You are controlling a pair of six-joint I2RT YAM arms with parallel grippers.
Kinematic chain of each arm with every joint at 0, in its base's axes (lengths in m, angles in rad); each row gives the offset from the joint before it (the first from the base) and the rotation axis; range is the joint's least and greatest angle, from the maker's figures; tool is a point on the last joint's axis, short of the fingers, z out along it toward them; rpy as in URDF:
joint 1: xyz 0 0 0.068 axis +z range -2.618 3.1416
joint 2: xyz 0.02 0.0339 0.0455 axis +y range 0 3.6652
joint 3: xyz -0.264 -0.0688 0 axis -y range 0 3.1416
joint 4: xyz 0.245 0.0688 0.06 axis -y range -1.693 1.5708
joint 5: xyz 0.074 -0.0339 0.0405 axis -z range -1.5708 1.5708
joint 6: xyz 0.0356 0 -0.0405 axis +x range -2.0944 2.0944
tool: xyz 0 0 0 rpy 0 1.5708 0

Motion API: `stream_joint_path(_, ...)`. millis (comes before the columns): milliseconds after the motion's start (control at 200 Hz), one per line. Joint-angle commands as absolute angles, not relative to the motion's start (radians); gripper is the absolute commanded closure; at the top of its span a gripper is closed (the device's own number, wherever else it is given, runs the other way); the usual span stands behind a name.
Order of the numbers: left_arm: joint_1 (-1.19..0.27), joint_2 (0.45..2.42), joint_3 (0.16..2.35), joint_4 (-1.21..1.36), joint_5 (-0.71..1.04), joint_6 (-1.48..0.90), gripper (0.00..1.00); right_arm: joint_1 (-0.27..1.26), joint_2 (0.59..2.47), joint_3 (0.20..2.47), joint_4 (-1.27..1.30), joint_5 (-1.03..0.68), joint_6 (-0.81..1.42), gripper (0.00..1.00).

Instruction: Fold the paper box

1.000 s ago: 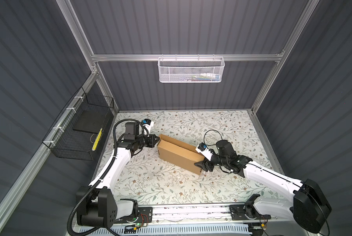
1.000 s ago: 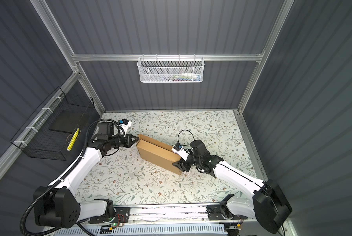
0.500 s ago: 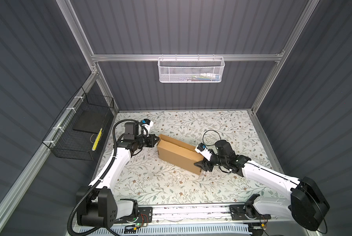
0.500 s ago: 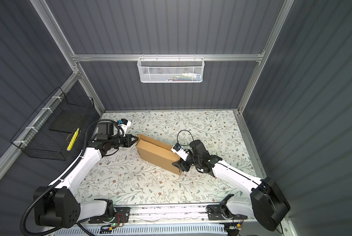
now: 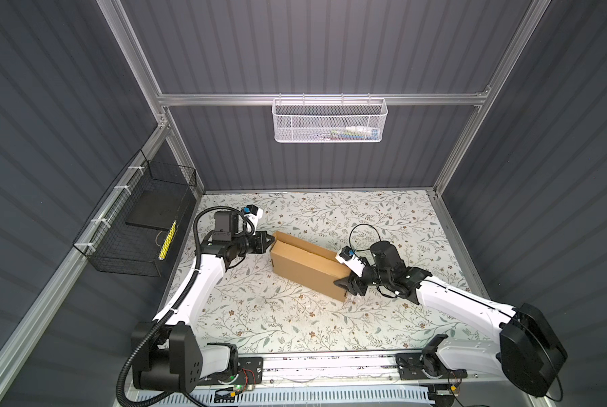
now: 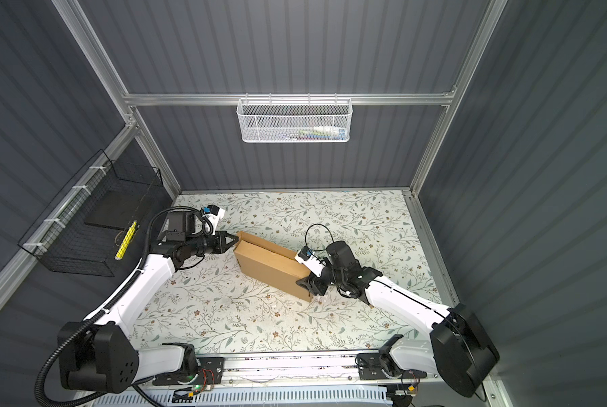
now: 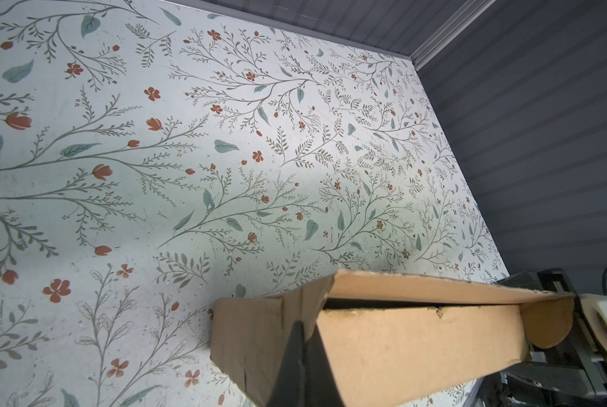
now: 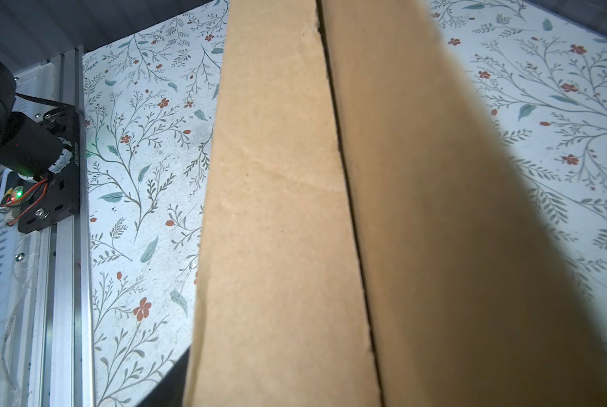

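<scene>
Sitting centred on table (image 5: 383, 218), box (image 5: 305, 267) has left gripper (image 5: 273, 241) closed against one end; right gripper (image 5: 347, 286) straddles the other, grip unclear. Uneven pushing could skew it or spring it open

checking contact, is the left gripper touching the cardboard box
Touching. Left wrist view: the left gripper, shut, lies against the cardboard box at its end.

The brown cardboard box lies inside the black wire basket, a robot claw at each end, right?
No: both top views show the cardboard box on the floral table, outside the black wire basket, with the left gripper and right gripper at its ends.
</scene>
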State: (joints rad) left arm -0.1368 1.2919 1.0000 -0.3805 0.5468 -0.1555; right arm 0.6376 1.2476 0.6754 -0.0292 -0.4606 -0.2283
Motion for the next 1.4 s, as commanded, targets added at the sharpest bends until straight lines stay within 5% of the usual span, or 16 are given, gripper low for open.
stream_joint_path(0,-0.141,1.295,1.040,-0.403,0.597,-0.181,0.96,0.643,1.264,0.676,-0.040,-0.464,-0.224,0.41)
stream_joint_path(1396,-0.141,1.275,1.028,-0.441,0.567,-0.221,0.95,0.643,1.272,0.684,-0.033,-0.459,-0.217,0.35)
